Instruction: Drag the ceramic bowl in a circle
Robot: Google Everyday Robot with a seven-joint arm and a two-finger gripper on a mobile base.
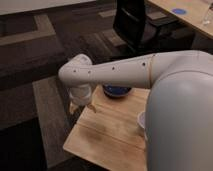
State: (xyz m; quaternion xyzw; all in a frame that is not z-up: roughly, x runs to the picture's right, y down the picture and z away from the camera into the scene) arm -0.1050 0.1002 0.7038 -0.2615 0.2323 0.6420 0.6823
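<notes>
The ceramic bowl (118, 91), round with a deep-blue inside and dark rim, sits at the far edge of the small wooden table (107, 132); my white arm crosses over it and hides its upper part. My gripper (81, 106) hangs below the wrist at the table's far left corner, to the left of the bowl and apart from it. The pale cup (141, 121) stands at the table's right side, mostly hidden by my arm.
A black office chair (137, 22) stands behind the table. A long wooden desk (192, 17) with a blue disc runs along the upper right. Dark patterned carpet (30, 100) surrounds the table.
</notes>
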